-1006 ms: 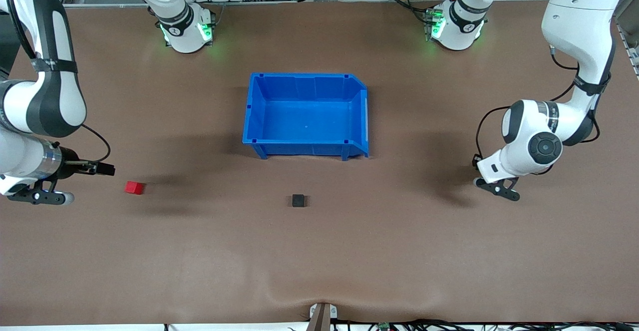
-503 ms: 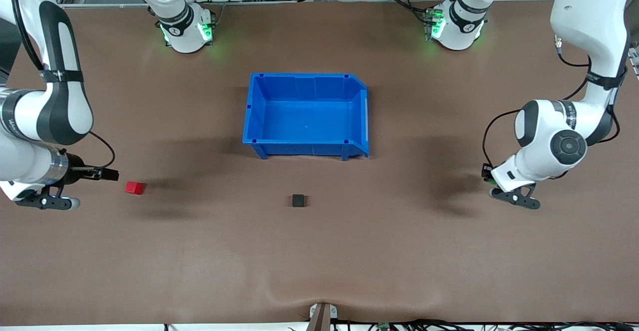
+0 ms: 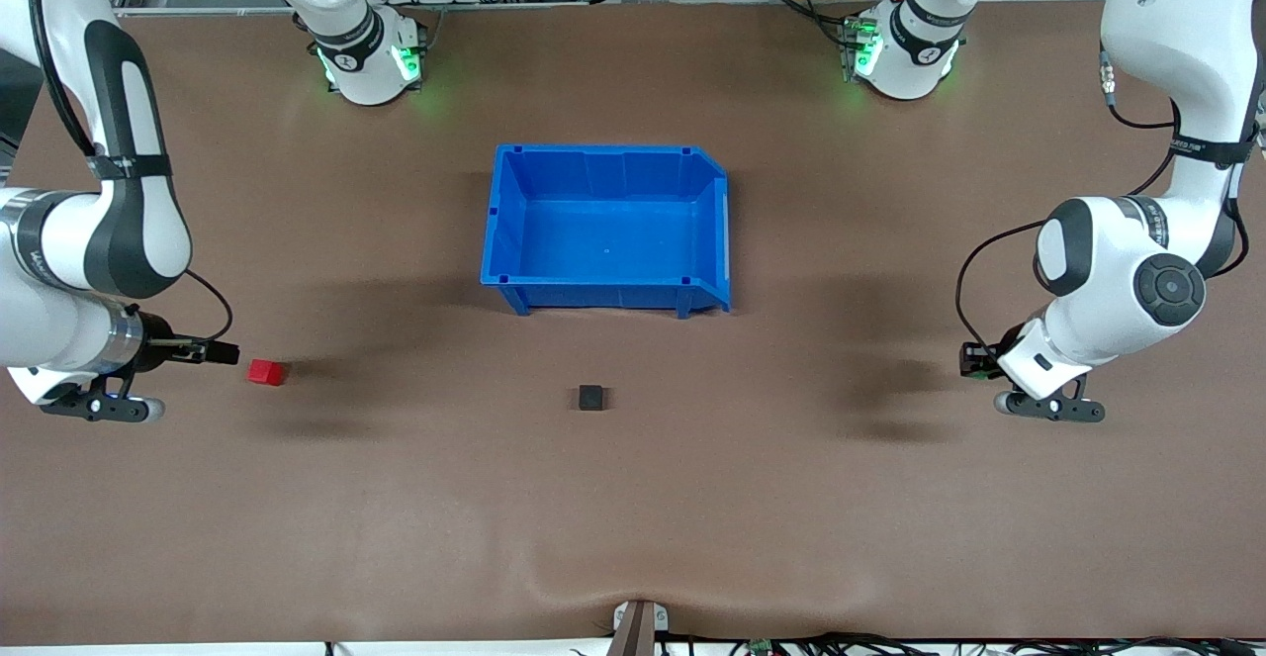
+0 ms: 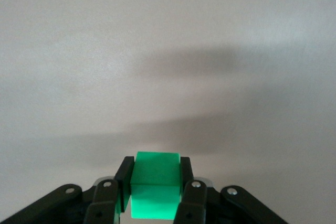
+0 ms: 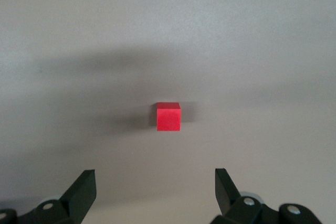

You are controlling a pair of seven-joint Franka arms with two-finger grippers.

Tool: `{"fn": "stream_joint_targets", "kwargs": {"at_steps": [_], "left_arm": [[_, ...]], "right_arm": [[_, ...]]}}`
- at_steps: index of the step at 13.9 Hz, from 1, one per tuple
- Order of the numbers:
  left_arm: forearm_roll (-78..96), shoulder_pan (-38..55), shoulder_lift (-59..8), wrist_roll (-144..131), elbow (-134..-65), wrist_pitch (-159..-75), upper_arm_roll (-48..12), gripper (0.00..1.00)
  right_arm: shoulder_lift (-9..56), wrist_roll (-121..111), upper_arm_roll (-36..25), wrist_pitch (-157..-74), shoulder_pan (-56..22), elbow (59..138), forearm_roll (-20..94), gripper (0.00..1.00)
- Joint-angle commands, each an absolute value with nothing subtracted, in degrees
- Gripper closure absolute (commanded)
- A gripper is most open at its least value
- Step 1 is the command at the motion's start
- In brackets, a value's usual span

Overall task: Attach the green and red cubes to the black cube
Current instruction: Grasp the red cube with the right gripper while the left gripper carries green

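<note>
Front view: one red cube (image 3: 266, 371), one black cube (image 3: 591, 397); left hand (image 4: 155, 195) pinches one green cube (image 4: 155, 191), right hand (image 5: 155, 190) spread.

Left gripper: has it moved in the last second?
Yes. The left gripper, shut on the green cube, has shifted away from the blue bin toward the left arm's end of the table.

Left hand (image 3: 989, 364) farther outward, higher.

We are seeing the black cube (image 3: 591, 397) lying nearer the front camera than the bin (image 3: 605, 295) — the red cube (image 3: 266, 371) lying toward the right arm's end.
</note>
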State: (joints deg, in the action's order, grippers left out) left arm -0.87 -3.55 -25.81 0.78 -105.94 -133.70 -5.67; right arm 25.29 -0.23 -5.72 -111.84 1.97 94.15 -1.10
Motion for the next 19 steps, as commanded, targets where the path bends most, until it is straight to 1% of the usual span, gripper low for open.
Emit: {"fn": "stream_joint_targets", "kwargs": {"at_steps": [1,7,14,19], "left_arm": [[0.2,-2.1,-25.6,-6.1,-104.9,-132.5,-6.0,1.00],[0.3,1.2,-27.4,-20.9,-101.6,-132.1,-6.2,1.00],[2.3,7.5,-29.0,-42.3,-98.4,-128.8,-6.3,1.00],[7.1,11.2,-32.2,-54.7,-94.1,-127.4,-6.5,1.00]], "right_arm": [[26.6,-0.9,-5.1,-113.3,2.9,94.0,-1.3,0.00],[28.1,-0.8,-5.1,-114.9,3.2,94.0,-1.2,0.00],[28.9,0.1,-5.1,-115.6,3.2,94.0,-1.2,0.00],[32.4,0.0,-4.9,-119.6,4.9,93.9,-1.1,0.00]]}}
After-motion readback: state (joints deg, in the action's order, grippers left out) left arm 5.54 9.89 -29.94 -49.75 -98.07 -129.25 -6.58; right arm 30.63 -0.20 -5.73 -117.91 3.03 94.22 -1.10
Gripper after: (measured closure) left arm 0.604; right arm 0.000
